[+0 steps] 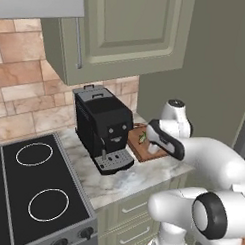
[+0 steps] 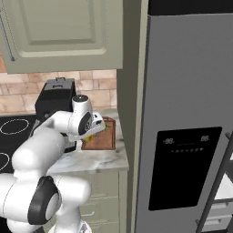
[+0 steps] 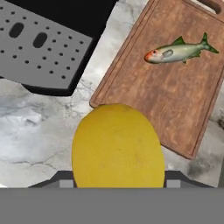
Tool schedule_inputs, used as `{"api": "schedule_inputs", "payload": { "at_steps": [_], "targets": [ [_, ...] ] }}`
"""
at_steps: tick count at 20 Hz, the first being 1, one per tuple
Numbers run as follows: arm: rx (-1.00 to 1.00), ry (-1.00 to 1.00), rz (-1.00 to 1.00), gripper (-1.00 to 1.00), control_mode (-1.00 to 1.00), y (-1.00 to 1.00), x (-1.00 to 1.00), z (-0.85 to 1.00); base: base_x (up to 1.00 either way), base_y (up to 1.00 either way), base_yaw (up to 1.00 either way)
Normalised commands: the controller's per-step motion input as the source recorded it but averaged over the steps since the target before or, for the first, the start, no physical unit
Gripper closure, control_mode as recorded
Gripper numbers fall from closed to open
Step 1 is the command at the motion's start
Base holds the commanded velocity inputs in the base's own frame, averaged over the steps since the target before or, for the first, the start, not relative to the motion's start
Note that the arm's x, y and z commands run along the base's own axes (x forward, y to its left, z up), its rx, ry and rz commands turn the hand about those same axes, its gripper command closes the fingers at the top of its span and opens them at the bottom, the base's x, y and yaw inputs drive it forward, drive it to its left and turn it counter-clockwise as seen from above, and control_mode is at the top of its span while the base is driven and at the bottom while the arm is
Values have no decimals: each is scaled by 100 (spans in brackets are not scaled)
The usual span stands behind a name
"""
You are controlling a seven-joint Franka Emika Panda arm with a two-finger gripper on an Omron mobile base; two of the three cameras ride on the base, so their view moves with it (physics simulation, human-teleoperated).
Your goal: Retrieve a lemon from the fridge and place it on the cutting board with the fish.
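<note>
The yellow lemon (image 3: 117, 146) sits large and close in the hand view, held between my gripper's (image 3: 117, 181) fingers, which are shut on it. It hangs above the marble counter, just off the near corner of the reddish-brown cutting board (image 3: 175, 96). The small greenish fish (image 3: 179, 50) lies near the board's far end. From the right base view, a bit of the lemon (image 2: 90, 137) peeks out at my gripper (image 2: 93, 132), by the cutting board's (image 2: 102, 139) left edge. The grey fridge (image 2: 191, 113) stands to the right. My forearm covers part of the cutting board (image 1: 138, 145) in the left base view.
A black coffee machine (image 1: 102, 126) stands directly left of the board, its perforated drip tray (image 3: 39, 43) close to my hand. The black stove top (image 1: 32, 191) lies further left. Pale green wall cabinets (image 1: 127, 34) hang overhead, and a tall panel (image 2: 132, 91) separates the counter from the fridge.
</note>
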Motion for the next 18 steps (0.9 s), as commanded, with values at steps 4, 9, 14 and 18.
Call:
{"api": "schedule_inputs", "payload": {
  "at_steps": [4,9,14,18],
  "targets": [
    [0,0,3,100,-100,-1,43,-25,0,0,0],
    [-1,0,0,100,-100,-4,41,-12,0,0,0],
    [0,0,0,100,-100,0,39,-6,0,0,0],
    [0,0,0,100,-100,-6,27,-16,0,0,0]
  ]
}}
